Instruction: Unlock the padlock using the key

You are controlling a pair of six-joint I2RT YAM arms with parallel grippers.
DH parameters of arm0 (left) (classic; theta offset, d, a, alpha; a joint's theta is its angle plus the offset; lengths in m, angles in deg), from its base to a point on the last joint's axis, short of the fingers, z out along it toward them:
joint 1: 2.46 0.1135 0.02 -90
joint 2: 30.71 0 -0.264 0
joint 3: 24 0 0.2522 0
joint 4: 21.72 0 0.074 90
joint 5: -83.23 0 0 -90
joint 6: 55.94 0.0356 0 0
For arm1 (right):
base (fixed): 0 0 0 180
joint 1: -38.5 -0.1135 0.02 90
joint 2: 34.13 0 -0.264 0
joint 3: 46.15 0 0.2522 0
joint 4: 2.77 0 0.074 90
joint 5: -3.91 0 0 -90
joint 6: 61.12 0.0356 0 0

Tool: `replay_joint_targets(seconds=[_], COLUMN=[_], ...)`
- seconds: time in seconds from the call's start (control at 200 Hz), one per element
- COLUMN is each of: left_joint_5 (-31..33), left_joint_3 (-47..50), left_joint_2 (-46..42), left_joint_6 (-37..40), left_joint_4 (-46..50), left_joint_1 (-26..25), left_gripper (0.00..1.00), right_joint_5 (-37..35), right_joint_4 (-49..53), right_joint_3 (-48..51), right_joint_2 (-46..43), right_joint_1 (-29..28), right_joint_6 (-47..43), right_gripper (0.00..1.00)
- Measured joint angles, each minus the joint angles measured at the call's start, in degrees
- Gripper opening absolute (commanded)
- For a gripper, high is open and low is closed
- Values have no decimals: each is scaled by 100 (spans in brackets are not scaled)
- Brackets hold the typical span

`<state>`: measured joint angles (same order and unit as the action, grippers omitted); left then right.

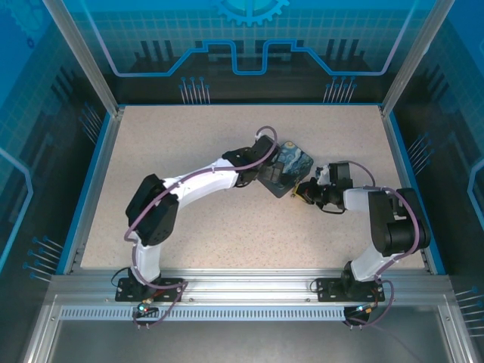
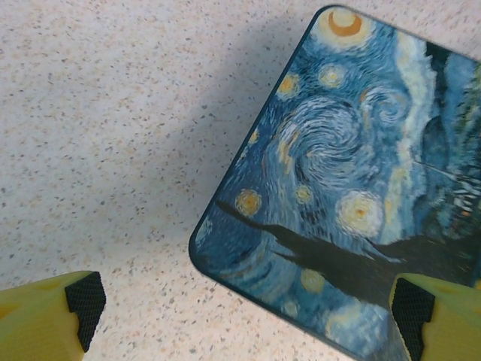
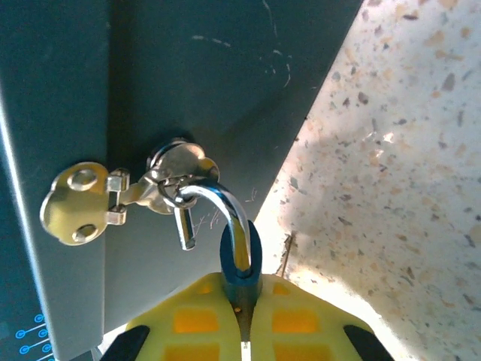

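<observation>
My right gripper [image 3: 242, 335] is pinched tight on the padlock [image 3: 244, 267], shackle [image 3: 225, 210] hooked through the clasp [image 3: 176, 169] — left gripper [image 2: 249, 302] hangs wide open over the tin [image 2: 338, 188].

Speckled beige table [image 1: 197, 144] edged in blue. A rectangular tin [image 1: 295, 159] painted with a swirling night sky lies on it; speckled surface shows left of the tin.

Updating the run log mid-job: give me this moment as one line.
left gripper: open, at corner of tin | right gripper: shut on padlock | shackle: hooked through hasp
</observation>
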<state>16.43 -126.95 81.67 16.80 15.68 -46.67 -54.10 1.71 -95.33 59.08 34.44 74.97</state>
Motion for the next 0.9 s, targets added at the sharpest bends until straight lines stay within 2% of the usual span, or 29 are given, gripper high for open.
replay_joint_targets(seconds=[0.18,0.9], left_joint_5=[-2,55], left_joint_3=[-46,11], left_joint_2=[466,496], left_joint_6=[116,243], left_joint_4=[-17,-330], left_joint_1=[0,-17], left_gripper=[99,99], right_joint_5=[-2,-103], right_joint_4=[11,-76], right_joint_3=[72,70], right_joint_2=[-83,-122], right_joint_1=[0,273], right_joint_6=[0,197], right_gripper=[0,0])
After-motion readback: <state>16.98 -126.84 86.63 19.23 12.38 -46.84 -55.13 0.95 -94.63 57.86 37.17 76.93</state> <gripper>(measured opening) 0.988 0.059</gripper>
